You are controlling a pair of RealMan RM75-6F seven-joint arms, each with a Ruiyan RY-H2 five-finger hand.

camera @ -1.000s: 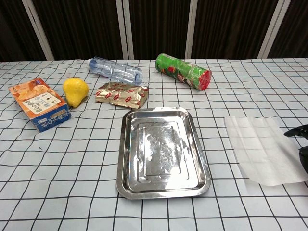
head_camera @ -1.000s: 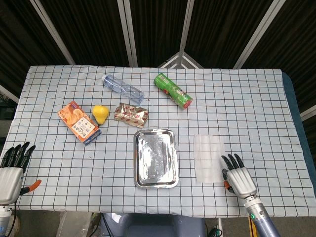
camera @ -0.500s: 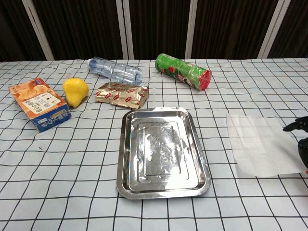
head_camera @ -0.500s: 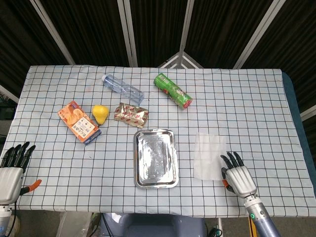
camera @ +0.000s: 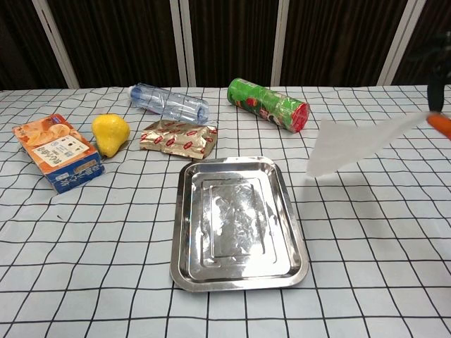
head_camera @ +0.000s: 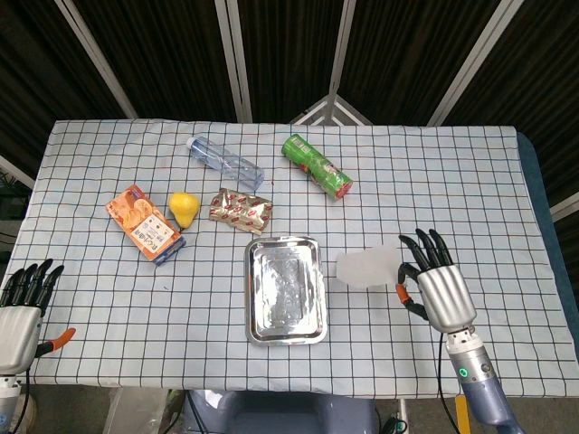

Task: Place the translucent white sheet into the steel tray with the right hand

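The translucent white sheet (head_camera: 367,268) is off the table, held in the air just right of the steel tray (head_camera: 284,289) and apart from it; its long axis runs roughly left to right, the free end pointing toward the tray and hanging a little lower in the chest view (camera: 352,144), the other end at the right hand (head_camera: 436,286). The right hand sits at the sheet's right end, pinching that edge near its thumb side; its other fingers (head_camera: 425,250) are spread and point toward the far edge of the table (head_camera: 452,172); in the chest view only dark fingers and an orange part of this hand show at the right border, the orange part touching the sheet's end. The tray lies near the front edge of the table, at about its middle, long axis front to back, with nothing in it.

The left hand (head_camera: 23,307) rests at the front left corner of the table, fingers apart and holding nothing.

Toward the far edge lie a clear plastic bottle (head_camera: 225,163) and a green snack tube (head_camera: 317,166), both on their sides; toward the left edge lie an orange carton (head_camera: 145,224), a yellow pear (head_camera: 184,208) and a foil packet (head_camera: 241,211), the packet just beyond the tray's far left corner.
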